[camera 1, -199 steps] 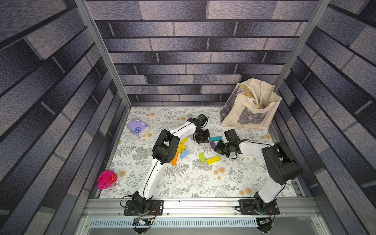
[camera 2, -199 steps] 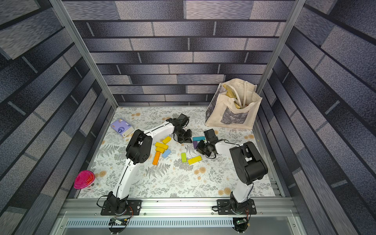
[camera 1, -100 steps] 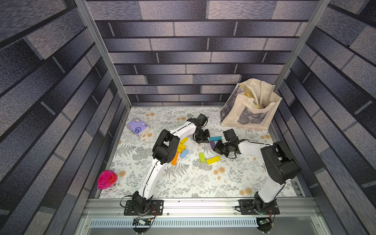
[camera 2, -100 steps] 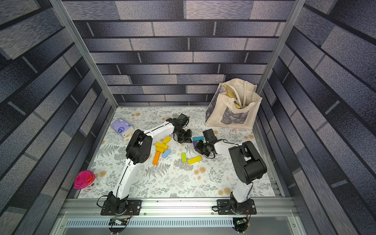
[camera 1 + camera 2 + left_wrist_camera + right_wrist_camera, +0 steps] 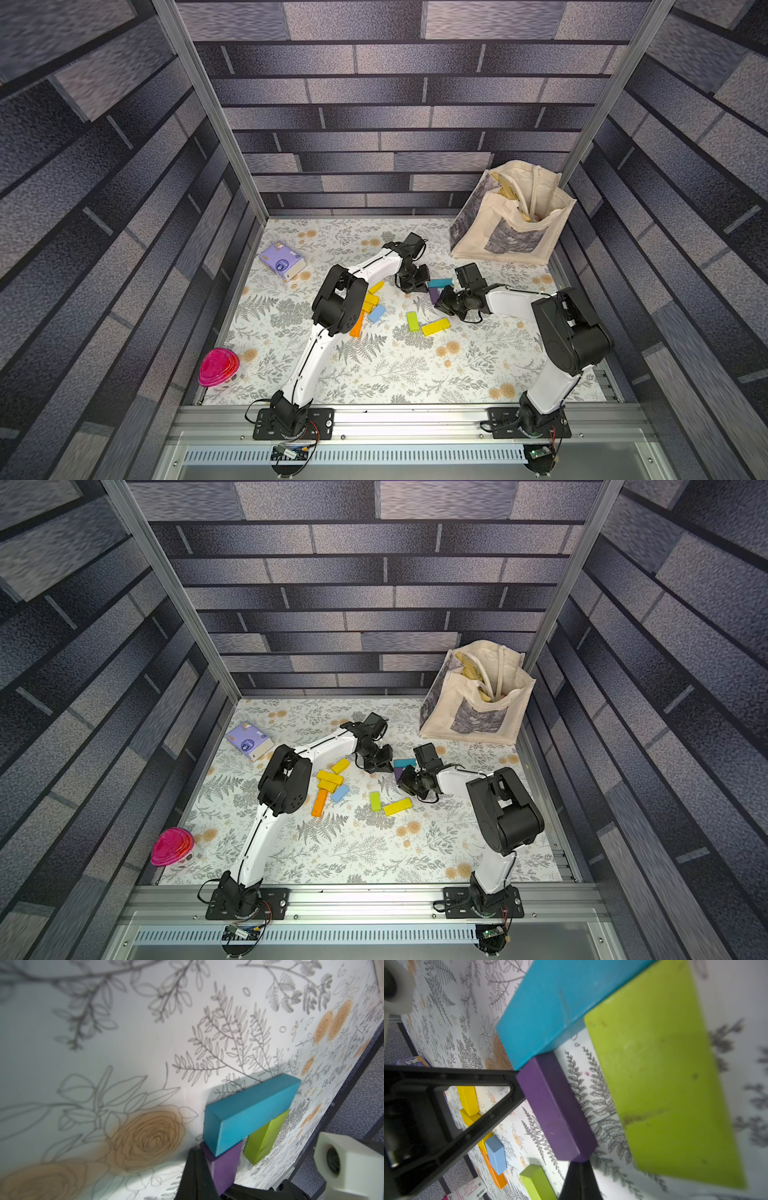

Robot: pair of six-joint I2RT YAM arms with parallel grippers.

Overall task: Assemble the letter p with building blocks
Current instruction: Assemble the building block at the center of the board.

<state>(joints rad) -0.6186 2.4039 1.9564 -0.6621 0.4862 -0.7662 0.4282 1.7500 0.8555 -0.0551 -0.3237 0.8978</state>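
Pressing closed, empty tips against one end of the long purple block (image 5: 556,1109), the right hand (image 5: 578,1172) faces the left hand (image 5: 196,1164), likewise shut and empty, touching it near the other end. A long teal block (image 5: 249,1105) lies across that end, with a lime green block (image 5: 264,1138) beside the purple one, in the floral counter's (image 5: 374,374) far half. Yellow blocks (image 5: 330,777), an orange block (image 5: 319,803) and a light blue block (image 5: 339,793) lie nearer the middle.

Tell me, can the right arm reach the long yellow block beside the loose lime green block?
Probably yes. The long yellow block lies uncovered, close to the right tool, with no arm across it. The loose lime green block sits near one end, and the shut tool must open first.
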